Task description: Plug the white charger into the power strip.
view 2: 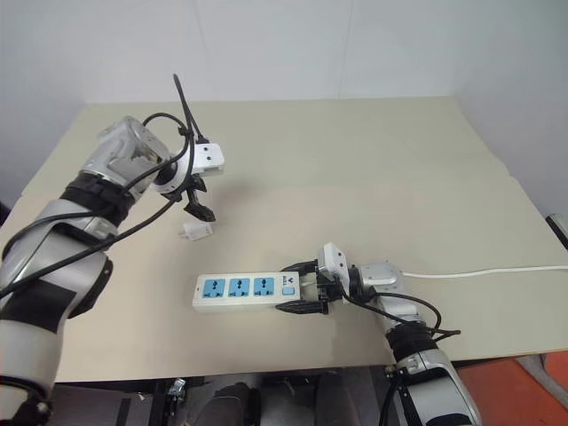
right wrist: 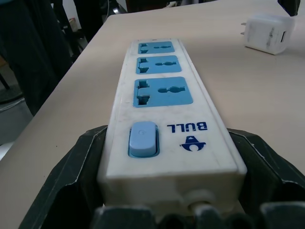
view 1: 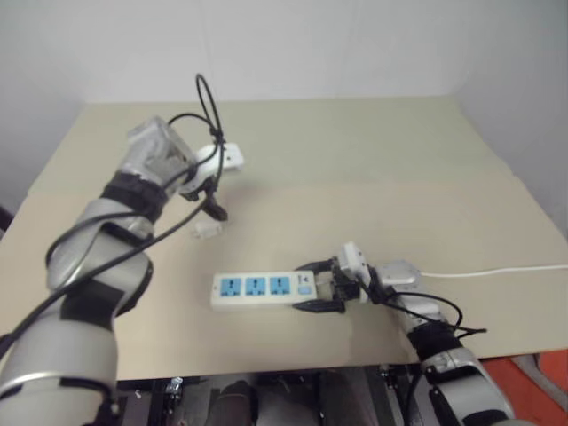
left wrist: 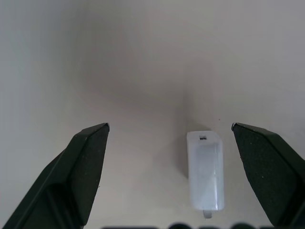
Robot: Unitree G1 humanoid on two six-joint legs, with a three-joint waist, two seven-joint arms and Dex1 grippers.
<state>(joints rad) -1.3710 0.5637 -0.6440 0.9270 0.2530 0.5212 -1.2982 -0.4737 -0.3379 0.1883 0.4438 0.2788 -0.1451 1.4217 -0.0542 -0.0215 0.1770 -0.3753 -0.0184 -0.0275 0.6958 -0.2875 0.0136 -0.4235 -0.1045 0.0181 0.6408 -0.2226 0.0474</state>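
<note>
Nearest you, the front edge of the desk (view 2: 266, 364) runs just below the power strip (view 2: 240, 291), so there is little room on that side. The strip lies flat and roughly parallel to that edge, its three blue sockets facing up and the blue switch (right wrist: 143, 139) at the end closest to your right arm. Its thin white cord (view 2: 497, 272) trails off toward the right edge of the desk.

Your right claw (view 2: 302, 286) straddles that switch end. In the right wrist view one black finger (right wrist: 71, 176) sits on each long side of the strip, close against the casing, so the claw is clamped across the strip's width.

Beyond the strip, toward the left, the white charger (view 2: 196, 232) lies on its side on the bare desk, well apart from the strip, with open surface all around it. In the right wrist view its metal prongs stick out sideways, level with the desk.

Your left claw (view 2: 200, 200) hangs just above the charger, pointing steeply down. Its fingers (left wrist: 86, 162) are spread wide and hold nothing; in the left wrist view the charger sits between them, nearer one finger than the other, touching neither.

Farther back the desk is plain and unoccupied up to its far edge at the pale wall (view 2: 355, 44).
</note>
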